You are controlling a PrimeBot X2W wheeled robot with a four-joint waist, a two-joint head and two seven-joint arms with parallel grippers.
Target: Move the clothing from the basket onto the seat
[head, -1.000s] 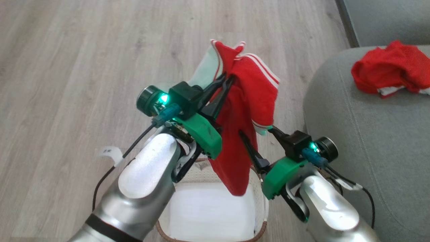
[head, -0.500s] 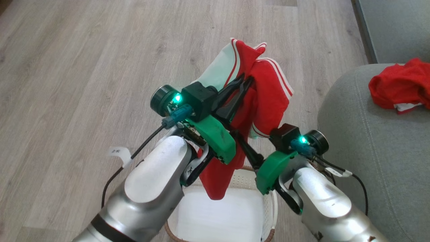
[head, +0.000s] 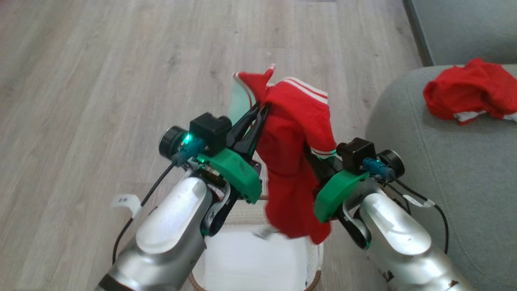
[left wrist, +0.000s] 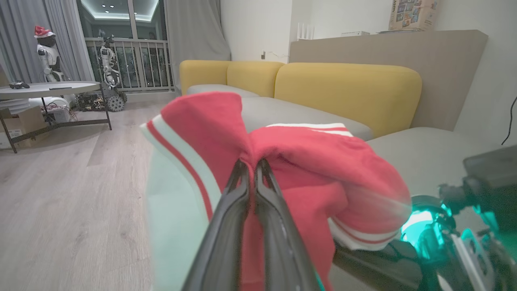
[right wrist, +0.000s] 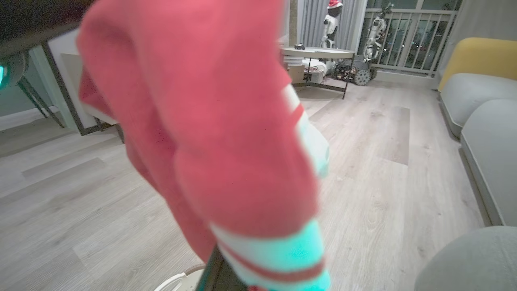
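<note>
Red garment: hung in the air over the basket, bunched, with its white-striped trim uppermost. The lower hem dangled within the basket's outline, close to its right wall.
Left gripper: fingers were pressed together on a fold at the garment's top, clenched on the cloth. The left wrist view showed this plainly.
Right gripper: sat just under the striped cuff. Cloth covered the fingers, so I could not tell the grip.
Basket: stood on the floor directly below both arms, its white bottom showing between the forearms.
Seat: lay to the robot's right. Its rounded corner edge was near the right forearm, with no floor showing between.
Second red garment: lay crumpled on the seat, back from the corner edge.
Floor: pale wood planks stretched wide ahead and to the left of the arms.
</note>
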